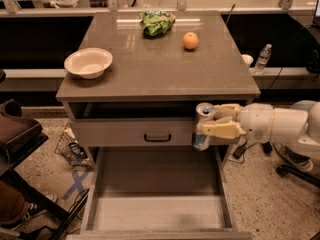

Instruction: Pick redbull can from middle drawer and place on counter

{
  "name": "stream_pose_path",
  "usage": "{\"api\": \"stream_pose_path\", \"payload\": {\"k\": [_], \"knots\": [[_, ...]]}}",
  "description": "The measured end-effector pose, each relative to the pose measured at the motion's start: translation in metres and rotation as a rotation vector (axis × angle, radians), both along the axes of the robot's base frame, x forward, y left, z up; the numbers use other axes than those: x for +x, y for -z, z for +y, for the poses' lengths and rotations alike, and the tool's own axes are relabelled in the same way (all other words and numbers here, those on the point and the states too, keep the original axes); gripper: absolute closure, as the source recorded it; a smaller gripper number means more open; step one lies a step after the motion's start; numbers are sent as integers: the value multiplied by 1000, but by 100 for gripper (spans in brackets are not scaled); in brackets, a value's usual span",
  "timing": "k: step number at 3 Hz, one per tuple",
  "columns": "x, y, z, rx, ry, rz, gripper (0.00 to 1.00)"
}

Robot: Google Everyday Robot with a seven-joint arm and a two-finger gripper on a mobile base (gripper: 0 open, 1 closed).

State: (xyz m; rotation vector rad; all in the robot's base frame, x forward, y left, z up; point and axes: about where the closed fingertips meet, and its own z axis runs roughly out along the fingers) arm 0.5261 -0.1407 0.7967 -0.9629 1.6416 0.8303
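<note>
**Claw (207,121) clamped on the redbull can (201,141)**

Nearest to view, the middle drawer (155,184) stands pulled out. Above its right rear corner I hold the can upright between my fingers, clear of the drawer floor. It sits level with the closed drawer front (125,133) and just under the overhanging edge of the surface (150,74). On the surface a pale bowl (88,62) sits at the left, an orange (190,40) farther back, and a green bag (156,22) farthest.
</note>
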Motion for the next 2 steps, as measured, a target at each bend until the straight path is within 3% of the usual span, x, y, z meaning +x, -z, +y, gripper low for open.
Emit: {"api": "stream_pose_path", "payload": {"k": [1,2], "knots": [[15,-46,-17,-12,92,0,100],[34,-85,-35,-21,225,-15,100]]}}
